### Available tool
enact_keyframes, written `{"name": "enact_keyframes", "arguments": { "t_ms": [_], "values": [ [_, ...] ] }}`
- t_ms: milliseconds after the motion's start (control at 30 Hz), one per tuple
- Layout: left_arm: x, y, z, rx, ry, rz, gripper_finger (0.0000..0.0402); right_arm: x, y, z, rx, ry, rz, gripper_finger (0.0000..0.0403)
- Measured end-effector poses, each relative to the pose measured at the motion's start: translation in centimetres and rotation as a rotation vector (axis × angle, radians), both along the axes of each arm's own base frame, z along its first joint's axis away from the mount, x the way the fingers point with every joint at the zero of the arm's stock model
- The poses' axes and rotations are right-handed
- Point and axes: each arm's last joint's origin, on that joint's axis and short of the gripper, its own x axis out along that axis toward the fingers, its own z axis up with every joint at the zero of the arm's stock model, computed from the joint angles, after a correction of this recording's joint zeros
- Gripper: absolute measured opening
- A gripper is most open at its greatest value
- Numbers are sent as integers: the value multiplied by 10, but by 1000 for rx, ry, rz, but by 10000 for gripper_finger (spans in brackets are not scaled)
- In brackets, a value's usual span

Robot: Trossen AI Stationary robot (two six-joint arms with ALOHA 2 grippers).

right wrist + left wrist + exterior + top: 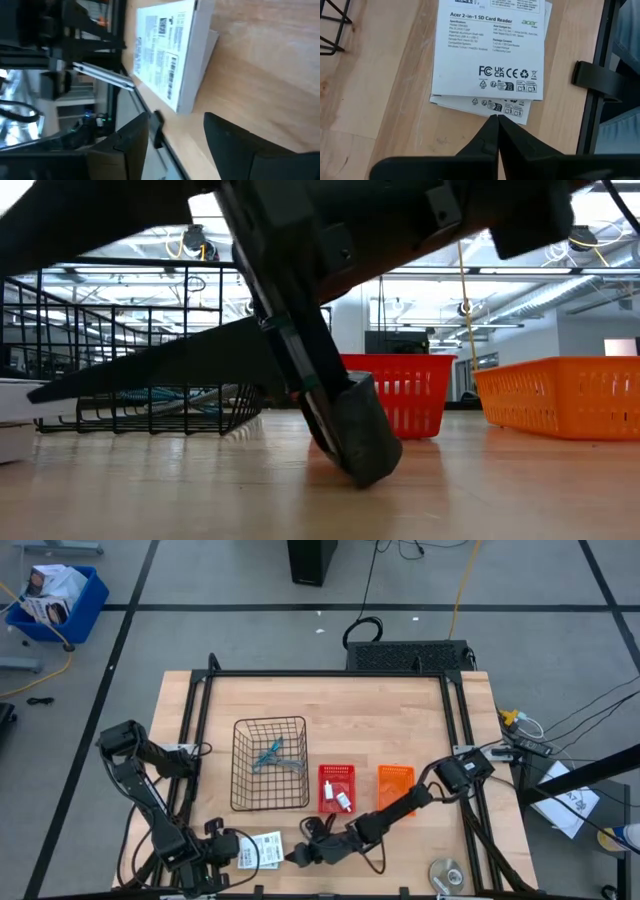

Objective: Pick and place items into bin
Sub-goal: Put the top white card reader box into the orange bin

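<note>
The flat white printed card packet [262, 850] lies on the pale wooden table [330, 710] near its front edge, below the black wire basket [270, 764]. In the left wrist view the packet [490, 55] reads as a white box printed "Acer 2-in-1 SD Card Reader", resting on a second printed sheet that pokes out beneath it. The right wrist view shows the same packet [172, 55] as a thin white box lying flat on the wood.

The right gripper [300, 856] sits low at the table's front, just beside the packet's right edge, its two dark fingers [235, 145] spread apart with the packet's corner ahead of the gap. In the low view the dark fingers are held above the wood.

The left gripper [228, 852] sits just to the packet's left; its two dark fingers [487, 137] are pressed together, tips meeting just short of the lower sheet's edge.

Inside the wire basket lie a blue cable and a grey cable. To the basket's right stand a small red plastic basket [336, 788] holding small white objects, then an orange plastic basket [394, 783].
</note>
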Motion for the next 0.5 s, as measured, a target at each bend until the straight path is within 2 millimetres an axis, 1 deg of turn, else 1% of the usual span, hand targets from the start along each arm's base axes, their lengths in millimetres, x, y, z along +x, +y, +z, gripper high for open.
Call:
{"name": "enact_keyframes", "arguments": {
  "t_ms": [67,267,367,500],
  "values": [
    [1,0,0,-5,6,-3,4,3,-1,2,-3,16,15,174],
    [2,-1,0,-14,-1,-15,13,7,-8,3,-8,15,14,156],
    [2,-1,0,-13,-1,-18,4,8,-10,1,2,37,25,157],
    [2,-1,0,-12,-1,-21,12,9,-12,1,30,55,40,168]
  ]
}}
